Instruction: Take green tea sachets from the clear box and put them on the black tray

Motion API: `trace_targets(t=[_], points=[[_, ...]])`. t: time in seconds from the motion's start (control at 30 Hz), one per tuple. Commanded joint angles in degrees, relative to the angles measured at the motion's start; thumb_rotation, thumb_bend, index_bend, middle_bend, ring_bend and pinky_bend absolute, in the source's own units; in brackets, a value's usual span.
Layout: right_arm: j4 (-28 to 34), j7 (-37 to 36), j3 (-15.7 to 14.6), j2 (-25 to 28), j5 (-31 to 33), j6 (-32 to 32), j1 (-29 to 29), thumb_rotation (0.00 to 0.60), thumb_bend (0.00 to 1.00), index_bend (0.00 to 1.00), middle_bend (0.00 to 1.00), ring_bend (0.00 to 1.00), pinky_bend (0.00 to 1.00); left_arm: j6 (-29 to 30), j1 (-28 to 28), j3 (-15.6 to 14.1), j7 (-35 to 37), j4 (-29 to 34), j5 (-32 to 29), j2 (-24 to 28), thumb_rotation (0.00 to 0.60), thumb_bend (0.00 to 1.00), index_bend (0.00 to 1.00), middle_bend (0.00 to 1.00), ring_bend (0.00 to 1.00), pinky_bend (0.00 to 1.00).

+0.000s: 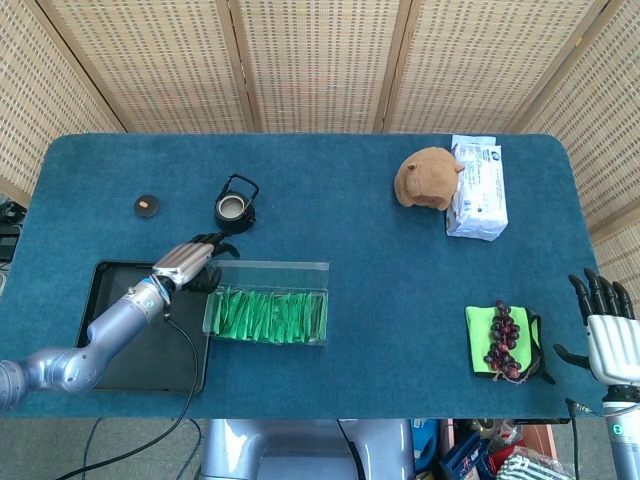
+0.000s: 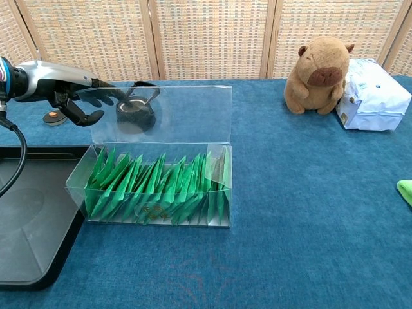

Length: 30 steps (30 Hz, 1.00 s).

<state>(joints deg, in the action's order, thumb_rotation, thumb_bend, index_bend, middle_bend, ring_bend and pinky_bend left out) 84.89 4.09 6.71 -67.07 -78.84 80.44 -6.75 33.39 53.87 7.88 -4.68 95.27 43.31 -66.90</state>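
Observation:
The clear box (image 1: 268,318) (image 2: 154,193) stands on the blue table just right of the black tray (image 1: 110,275) (image 2: 26,225), packed with green tea sachets (image 1: 266,314) (image 2: 151,183). Its hinged lid (image 1: 275,267) (image 2: 180,112) stands nearly upright at the back. My left hand (image 1: 188,262) (image 2: 74,87) pinches the lid's upper left corner, fingers behind the clear sheet and thumb in front. The tray holds nothing. My right hand (image 1: 605,320) hovers off the table's right front corner, fingers spread and holding nothing, seen only in the head view.
Behind the lid stands a small black pot (image 1: 234,206) (image 2: 135,112), with a dark disc (image 1: 147,205) (image 2: 53,118) to its left. A capybara plush (image 1: 428,178) (image 2: 320,66) and white packet (image 1: 476,187) (image 2: 373,85) are far right. Grapes (image 1: 503,340) lie on a green cloth.

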Motion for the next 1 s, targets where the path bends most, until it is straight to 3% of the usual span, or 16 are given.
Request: trace_targets(t=[0.03,0.3,0.67,0.77,0.9,1.0], points=[[0.2,0.0,-0.1,0.1,0.0,-0.4,-0.1,0.6,0.0,0.0,0.0,0.0,0.0,0.8,0.7,-0.8,-1.0,0.1,-1.4,0.3,0.6,0.7,0.0,0.0,0.0,0.0],[0.3,0.0,-0.2,0.2,0.0,-0.7,-0.3,0.6,0.0,0.0,0.0,0.0,0.0,3.9,0.1,-0.3,-0.1,0.2,-0.9,0.5,0.6,0.7,0.0,0.0,0.0,0.0],[-0.3,0.0,-0.3,-0.2,0.1,-1.3,-0.6,0.6,0.0,0.0,0.0,0.0,0.0,7.9,-3.2,1.8,4.5,-3.0,9.7,-0.6,0.6,0.66,0.0,0.0,0.0,0.0],[-0.4,0.1,-0.3,-0.3,0.3,-1.4,-0.6,0.6,0.0,0.0,0.0,0.0,0.0,8.7,-3.8,1.8,5.0,-2.2,13.0,-0.2,0.6,0.6,0.0,0.0,0.0,0.0],[-0.5,0.2,-0.2,-0.3,0.6,-1.4,-0.7,0.6,0.0,0.0,0.0,0.0,0.0,9.6,-3.6,0.7,1.4,0.6,16.3,1.3,0.6,0.44,0.0,0.0,0.0,0.0],[-0.5,0.3,-0.1,-0.3,0.6,-1.3,-0.7,0.6,0.0,0.0,0.0,0.0,0.0,10.9,-3.5,0.1,-0.6,3.0,20.7,1.3,0.6,0.41,0.12,0.0,0.0,0.0]])
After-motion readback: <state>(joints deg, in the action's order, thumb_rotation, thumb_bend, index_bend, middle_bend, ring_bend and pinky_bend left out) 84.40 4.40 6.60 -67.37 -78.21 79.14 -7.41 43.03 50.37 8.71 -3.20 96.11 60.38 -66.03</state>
